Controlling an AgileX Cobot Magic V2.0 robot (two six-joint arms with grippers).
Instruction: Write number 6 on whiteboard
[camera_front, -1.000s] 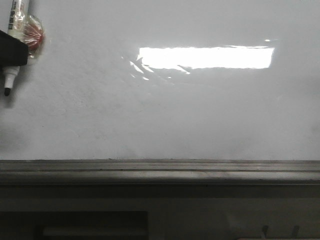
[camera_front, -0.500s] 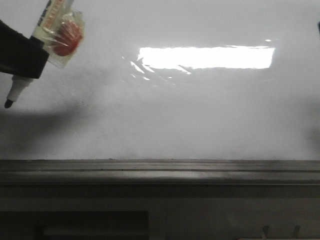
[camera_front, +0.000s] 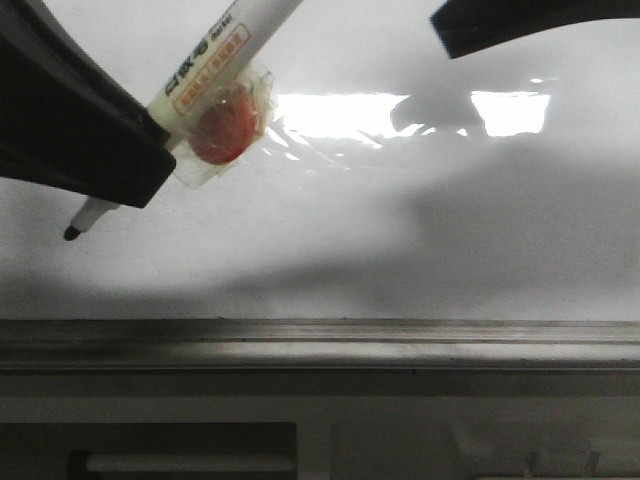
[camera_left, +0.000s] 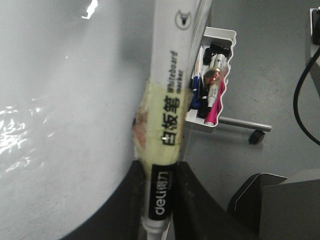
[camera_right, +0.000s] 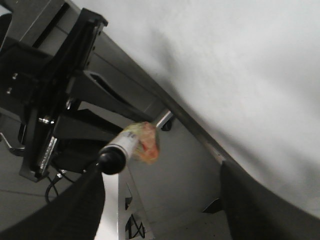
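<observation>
The whiteboard (camera_front: 330, 250) is showing no stroke; left gripper (camera_left: 159, 210), at nine o'clock, is clamping the marker (camera_front: 190, 95). Right fingers (camera_right: 250, 210) standing apart. Press the tip lightly, squarely.

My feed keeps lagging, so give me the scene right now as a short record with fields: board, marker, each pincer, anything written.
whiteboard: white, glossy, light glare near its top, grey ledge below it
marker pen: tilted, black tip pointing down-left, taped wrap with a red patch on the barrel
left pincer: shut on the marker pen
right pincer: dark edge at the upper right of the front view, state unclear
writing: no stroke visible
tip contact with board: cannot tell
</observation>
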